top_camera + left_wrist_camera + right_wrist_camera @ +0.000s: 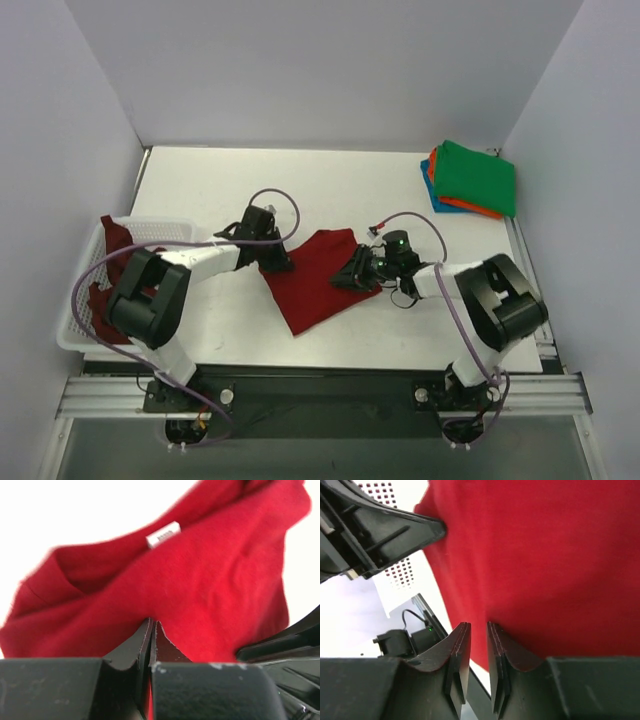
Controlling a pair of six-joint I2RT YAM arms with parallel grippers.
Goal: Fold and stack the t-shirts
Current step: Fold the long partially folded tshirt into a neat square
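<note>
A bright red t-shirt [318,282] lies crumpled and partly spread on the white table [340,185], between my two grippers. My left gripper [272,262] sits at the shirt's left edge. In the left wrist view its jaws [152,622] are pressed together with a sliver of red cloth [200,580] between them, and a white neck label [163,534] shows beyond. My right gripper [352,276] rests at the shirt's right edge. Its fingers [477,625] stand a narrow gap apart, their tips at the red cloth [545,555], with no cloth seen between them.
A white mesh basket [80,330] at the left table edge holds a maroon t-shirt [118,238]. At the back right lies a stack with a folded green shirt [478,178] over an orange one [470,208] and a blue one [430,190]. Purple cables loop over both arms.
</note>
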